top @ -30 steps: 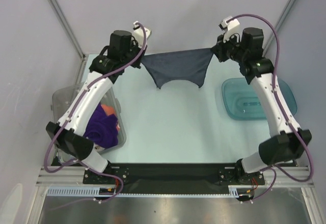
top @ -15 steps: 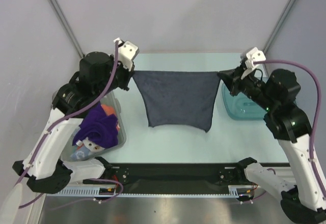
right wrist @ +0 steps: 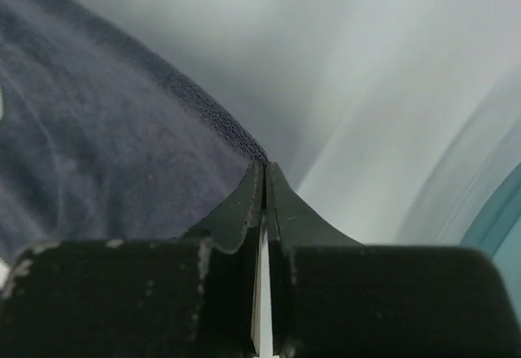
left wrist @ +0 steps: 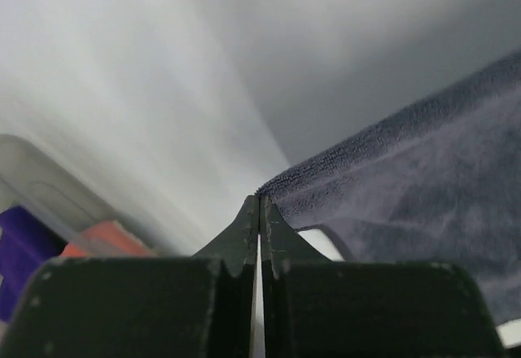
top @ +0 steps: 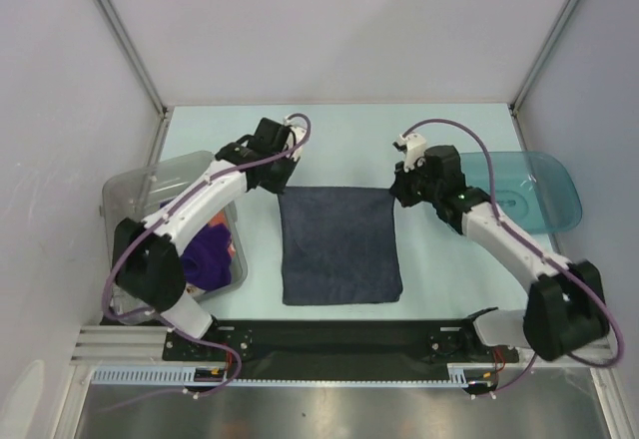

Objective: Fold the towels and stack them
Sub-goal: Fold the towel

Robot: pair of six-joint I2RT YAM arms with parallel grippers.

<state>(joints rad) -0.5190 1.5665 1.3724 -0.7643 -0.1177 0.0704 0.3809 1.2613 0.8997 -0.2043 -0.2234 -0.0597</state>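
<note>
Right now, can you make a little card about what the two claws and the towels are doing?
Left claw: shut, pinching the dark towel at its far left corner
Right claw: shut, pinching its far right corner
Dark towel: being lowered to the table
Clear bin: holds a purple towel
Teal tray: beside the right arm

The left arm (top: 200,195) covers part of the clear bin (top: 128,188) and the purple towel (top: 208,259) inside it. The right arm (top: 499,234) hides the teal tray's (top: 549,195) left end. Both wrist views crop the navy towel (left wrist: 423,187) and blur everything behind it.
</note>
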